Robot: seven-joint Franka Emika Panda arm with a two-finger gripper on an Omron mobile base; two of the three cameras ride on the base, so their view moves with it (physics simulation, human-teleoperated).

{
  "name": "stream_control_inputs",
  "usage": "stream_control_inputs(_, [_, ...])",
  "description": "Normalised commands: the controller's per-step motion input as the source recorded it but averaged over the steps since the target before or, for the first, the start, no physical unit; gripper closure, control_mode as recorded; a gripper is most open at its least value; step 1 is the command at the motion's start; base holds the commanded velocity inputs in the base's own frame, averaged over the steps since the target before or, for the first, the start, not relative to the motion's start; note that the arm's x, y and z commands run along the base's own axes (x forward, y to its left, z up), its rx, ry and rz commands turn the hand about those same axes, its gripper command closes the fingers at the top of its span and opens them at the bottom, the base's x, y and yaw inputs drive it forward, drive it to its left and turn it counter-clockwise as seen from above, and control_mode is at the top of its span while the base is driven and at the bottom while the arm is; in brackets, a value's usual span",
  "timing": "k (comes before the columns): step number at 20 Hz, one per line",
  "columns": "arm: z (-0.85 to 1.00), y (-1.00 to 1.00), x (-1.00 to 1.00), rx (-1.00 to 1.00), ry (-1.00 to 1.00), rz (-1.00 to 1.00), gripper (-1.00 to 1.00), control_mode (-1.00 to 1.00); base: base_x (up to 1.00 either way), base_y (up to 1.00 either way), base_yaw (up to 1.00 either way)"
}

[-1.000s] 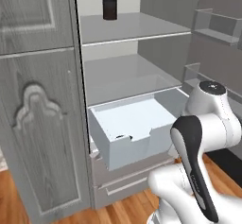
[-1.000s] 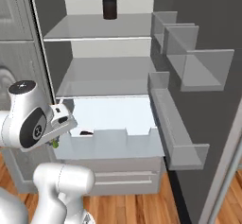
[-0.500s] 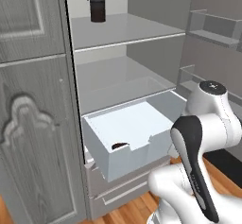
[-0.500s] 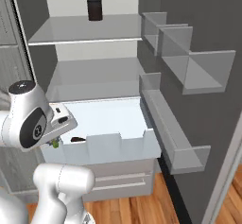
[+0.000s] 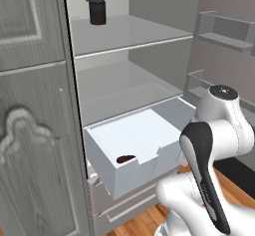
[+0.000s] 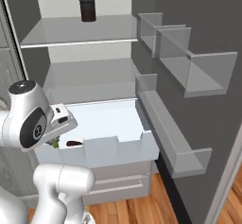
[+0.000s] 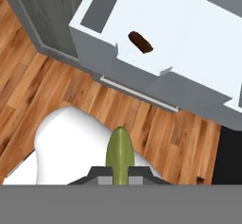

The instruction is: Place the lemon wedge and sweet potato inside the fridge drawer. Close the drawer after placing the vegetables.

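Your claw (image 7: 120,173) is clenched on the lemon wedge (image 7: 119,154), which stands up between the tips; in the right base view the wedge (image 6: 55,143) sits just outside the fridge drawer (image 6: 118,147), at its front left corner. The sweet potato (image 7: 140,42) already lies inside the fridge drawer, near that same front corner. The hand view shows the wedge held over the wooden floor (image 7: 56,90), short of the drawer's front wall. If you release here, the wedge falls to the floor rather than into the drawer. The grip takes only the wedge's lower end, so a quick swing could slip it. You also risk clipping the drawer's front wall if you approach low.
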Motion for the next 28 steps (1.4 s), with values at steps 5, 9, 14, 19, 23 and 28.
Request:
stream_control_inputs(5, [0.00, 0.00, 0.00, 0.00, 0.00, 0.00, 1.00, 1.00, 0.38, 0.24, -0.08])
stream_control_inputs(9, [0.00, 0.00, 0.00, 0.00, 0.00, 0.00, 1.00, 1.00, 0.25, 0.07, -0.06])
stream_control_inputs(14, [0.00, 0.00, 0.00, 0.00, 0.00, 0.00, 1.00, 1.00, 0.15, 0.01, -0.03])
stream_control_inputs(19, [0.00, 0.00, 0.00, 0.00, 0.00, 0.00, 1.00, 1.00, 0.04, 0.00, 0.00])
stream_control_inputs(23, [0.00, 0.00, 0.00, 0.00, 0.00, 0.00, 1.00, 1.00, 0.00, 0.00, 0.00])
stream_control_inputs(28, [0.00, 0.17, 0.31, 0.00, 0.06, 0.00, 1.00, -1.00, 0.01, 0.00, 0.00])
